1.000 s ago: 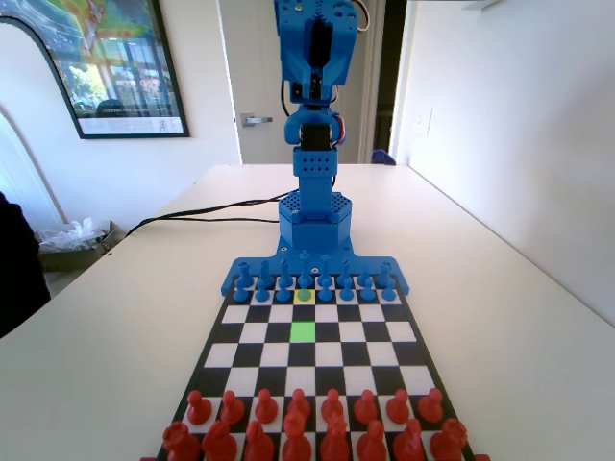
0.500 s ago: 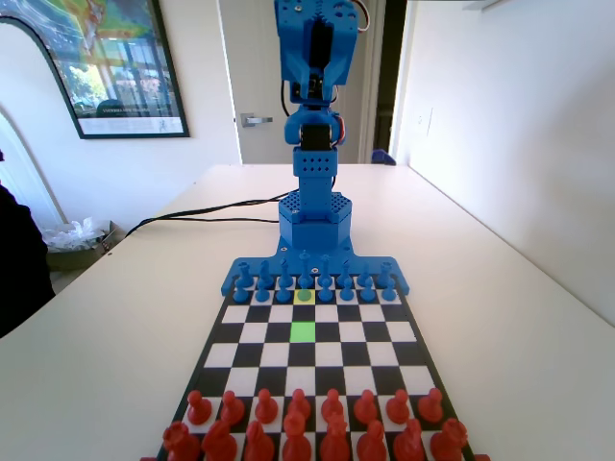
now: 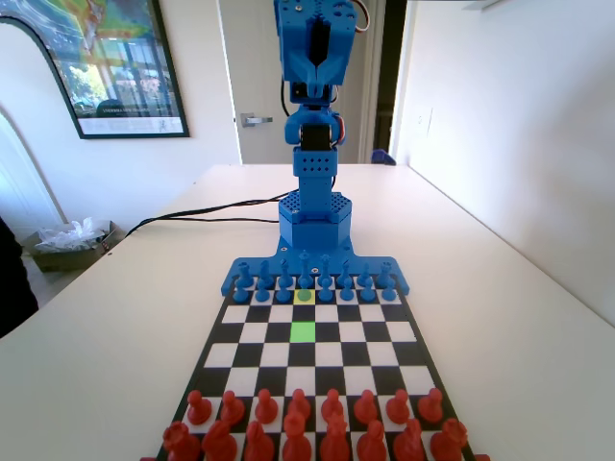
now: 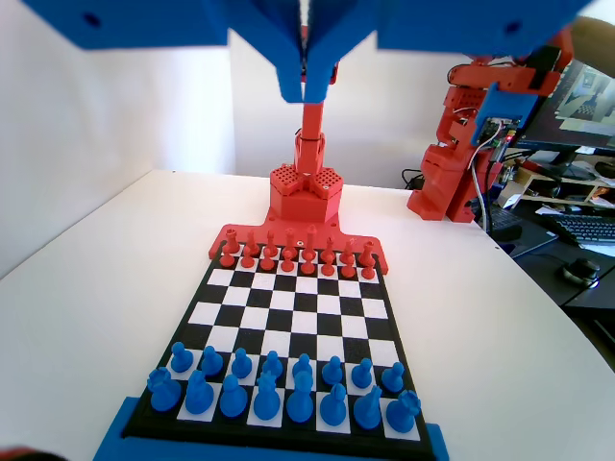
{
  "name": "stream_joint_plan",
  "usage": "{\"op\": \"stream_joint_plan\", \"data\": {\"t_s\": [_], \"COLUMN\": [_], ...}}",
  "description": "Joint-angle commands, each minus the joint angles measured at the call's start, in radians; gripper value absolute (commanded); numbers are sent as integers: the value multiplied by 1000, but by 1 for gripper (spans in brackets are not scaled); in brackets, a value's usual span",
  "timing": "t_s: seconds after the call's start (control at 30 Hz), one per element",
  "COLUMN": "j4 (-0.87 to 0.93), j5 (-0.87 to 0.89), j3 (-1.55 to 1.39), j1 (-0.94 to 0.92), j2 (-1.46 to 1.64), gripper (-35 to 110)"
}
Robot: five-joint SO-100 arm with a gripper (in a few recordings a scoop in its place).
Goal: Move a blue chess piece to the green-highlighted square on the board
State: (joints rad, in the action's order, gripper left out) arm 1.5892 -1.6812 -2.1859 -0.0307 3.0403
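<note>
My gripper (image 4: 306,91) hangs high above the board (image 4: 389,331), jaws pressed together with nothing between them; in the wrist view their tips meet at the picture's top edge. In the fixed view I stand upright at the board's far end, folded up well above the pieces, and my jaws can be made out there.

The blue chess piece (image 3: 305,295) sits in the front row of blue pawns, on a pale yellow square (image 3: 305,301) just left of the row's middle in the fixed view. The green-highlighted square (image 3: 303,331) lies two rows nearer that camera, in the same file, and is bare. One black square lies between it and the yellow one.

In the wrist view the blue pawns (image 4: 272,365) stand in the row just beyond the taller blue pieces (image 4: 300,396) at the near edge. The red pieces (image 4: 288,257) fill two rows at the far end. In the fixed view they stand nearest the camera.
</note>
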Motion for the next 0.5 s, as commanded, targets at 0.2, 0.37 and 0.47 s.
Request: {"op": "stream_joint_plan", "data": {"t_s": [0.2,0.37,0.47], "j4": [8,41,57], "j5": [-5,5,11], "j3": [31,100,124], "j1": [9,26,32], "j2": [14,12,11], "gripper": [1,1,1]}}
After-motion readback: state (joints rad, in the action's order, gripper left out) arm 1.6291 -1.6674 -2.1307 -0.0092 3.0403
